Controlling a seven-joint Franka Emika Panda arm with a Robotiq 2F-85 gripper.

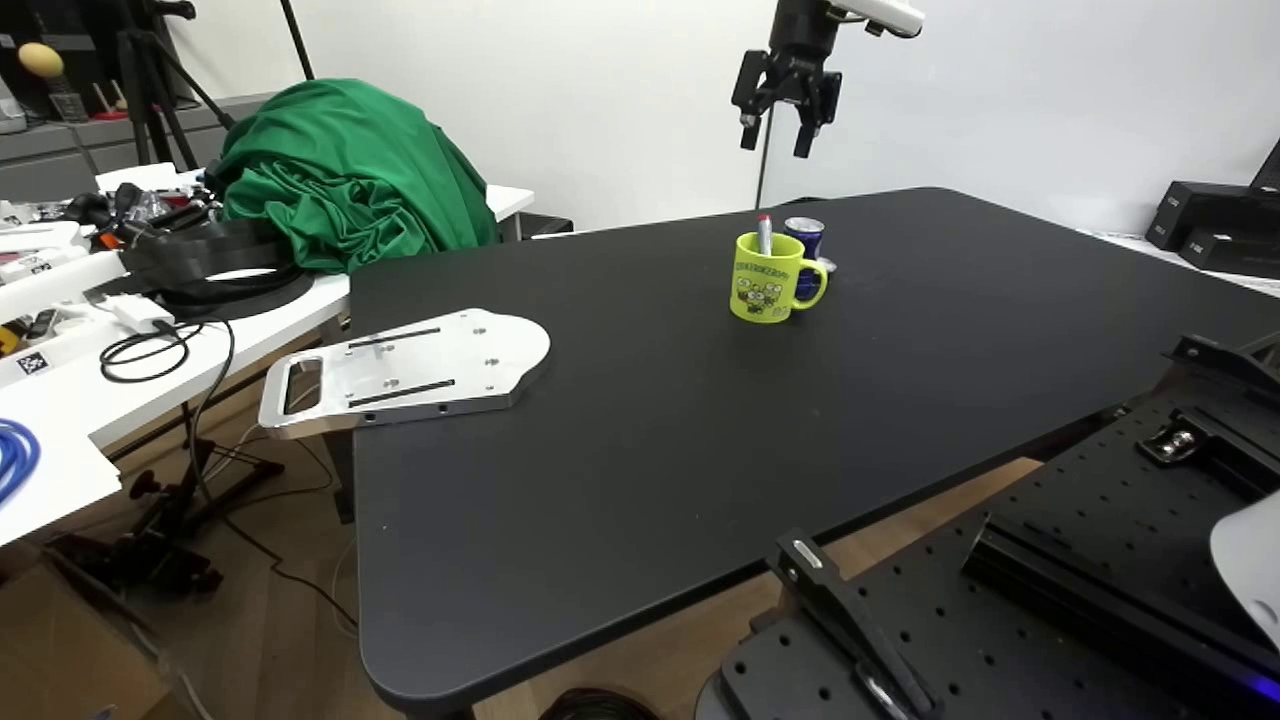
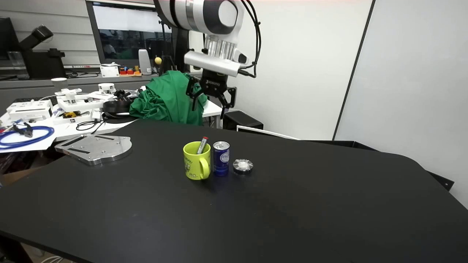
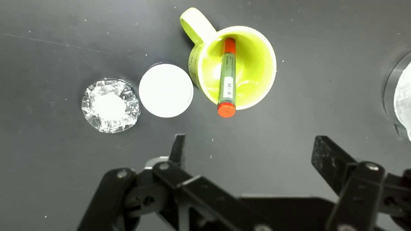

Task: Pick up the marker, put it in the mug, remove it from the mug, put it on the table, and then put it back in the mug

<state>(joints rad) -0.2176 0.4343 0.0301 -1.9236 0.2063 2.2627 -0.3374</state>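
Bare fingers [image 1: 805, 140], spread wide; marker [image 1: 765, 236] leaning in the mug [image 1: 758, 285]

In an exterior view: mug upright on the black table [image 1: 620, 450], marker poking out of it, red end up. A blue can [image 1: 803, 228] partly hidden behind the mug. From here the fingers hang high, above and beyond the mug, well apart from it, nothing in their hold.

In an exterior view: marker [image 2: 201, 146] aslant, its red end tipped to the side where the fingers hang. Can just beside the mug; whether they touch I can't tell. A crinkled disc [image 2: 242, 166] past the can. One arm [image 2: 210, 22] only, so no question which is nearer.

In the wrist view: here is what the next move turns on. The fingers [image 3: 177, 150] parted wide at the bottom, only table between the tips; mug ahead of them, up the frame. The marker's long axis runs nearly straight up and down the frame, square to the way the fingers close, one red end jutting over the rim toward them. It lines up inside their gap, left of its middle.

Can't say whether this is the marker's first stay in the mug or its last. If removal is next, I'd reckon on going forward, a touch left, minding the can.
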